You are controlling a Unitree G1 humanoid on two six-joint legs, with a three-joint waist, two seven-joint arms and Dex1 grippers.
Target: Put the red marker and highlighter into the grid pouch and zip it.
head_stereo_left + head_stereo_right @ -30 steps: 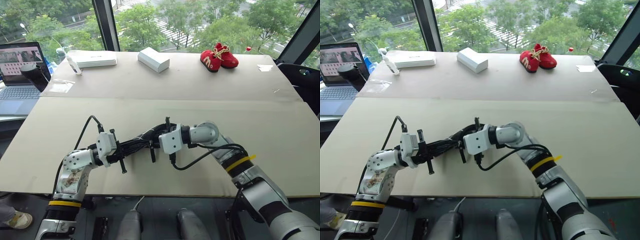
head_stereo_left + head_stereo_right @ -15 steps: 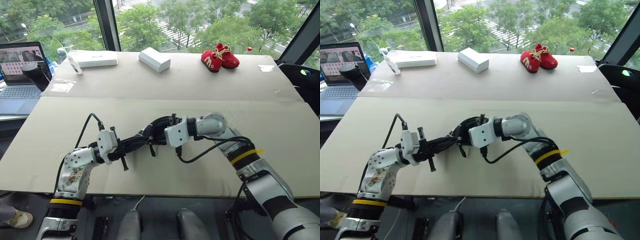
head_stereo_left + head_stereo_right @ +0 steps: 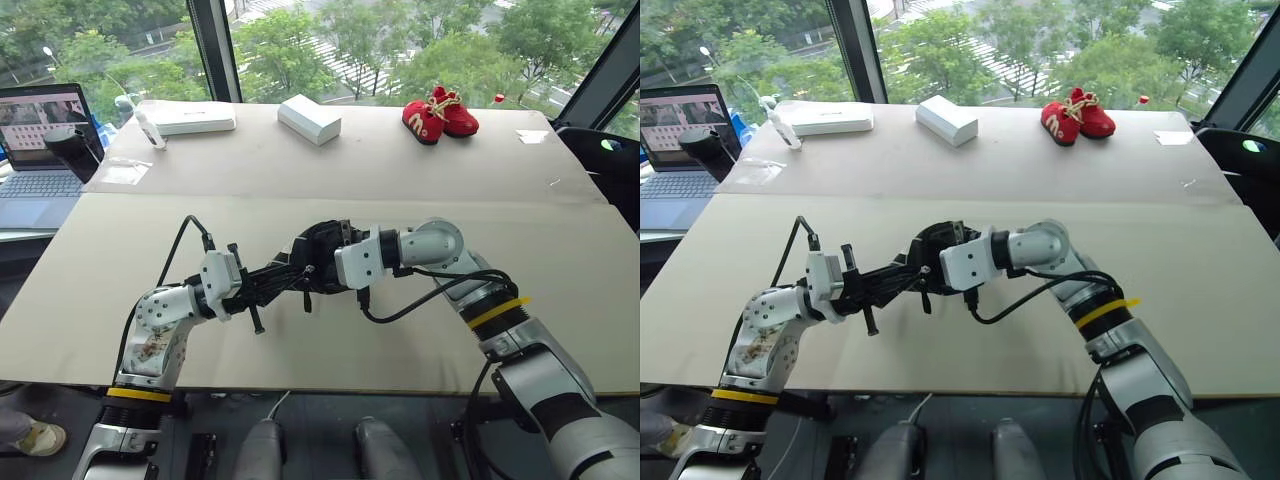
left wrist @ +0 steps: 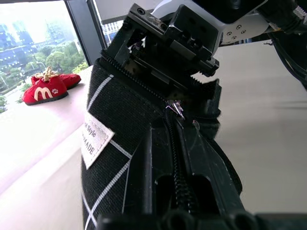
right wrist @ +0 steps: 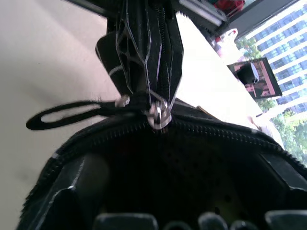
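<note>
We see both arms reaching inward over the near half of the desk, forearms bent so the two wrists meet in front of the body, above the desktop. The left gripper points across to the right, its fingers clamped together on one end of the grid pouch. The right gripper points back to the left and slightly downward at the pouch's other end; its fingers stand wide apart around the gaping mouth of the pouch. The pouch hangs stretched between the two wrists, clear of the desk.

From the head views the pouch is just a dark bundle between the grippers. The left wrist view adds its white grid lines, the small white label and the zipper teeth running up between the left fingers to the metal slider. The right wrist view looks into the open, dark interior, with the slider at the mouth's edge and the black pull cord looping sideways; we cannot make out the pens inside.

At the far edge of the desk sit a white box and a pair of red shoes; a laptop stands off to the left.
</note>
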